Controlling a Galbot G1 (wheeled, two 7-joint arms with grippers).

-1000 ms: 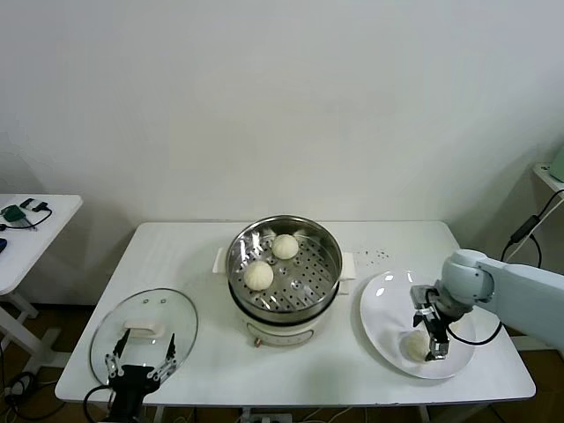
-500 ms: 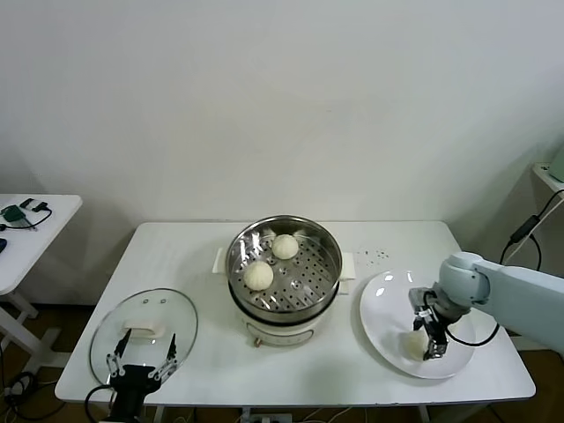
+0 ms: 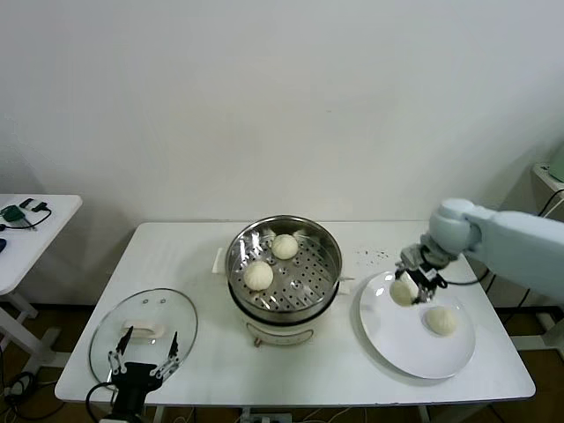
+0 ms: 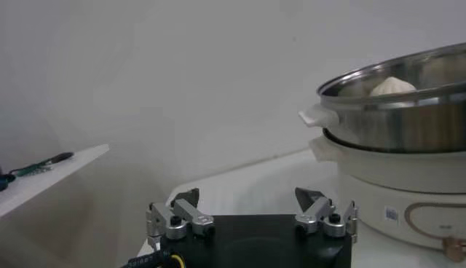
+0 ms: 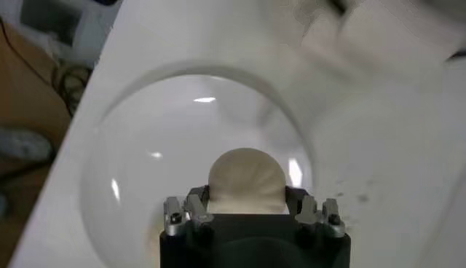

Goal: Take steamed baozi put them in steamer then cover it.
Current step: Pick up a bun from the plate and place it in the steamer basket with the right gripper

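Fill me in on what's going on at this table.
The right gripper holds a baozi lifted above the white plate, where one more bun lies. Two buns already sit in the steamer, which is uncovered. The glass cover lies on the table's left end, with the left gripper open and idle beside it.

White main table point(image 3: 194, 264) against a plain pale wall point(image 3: 282, 97). Flat white plate point(image 3: 401, 352) on the table's right part, near the front edge; in the right wrist view the plate point(image 5: 145, 138) shows glossy highlights. Scatter of small dark specks point(image 3: 377, 256) on the tabletop just beyond the plate. Second white table point(image 3: 40, 233) stands apart at far left, carrying a green object point(image 3: 12, 212) and a dark cable point(image 3: 37, 211). Brown floor point(image 3: 35, 322) visible between the tables.
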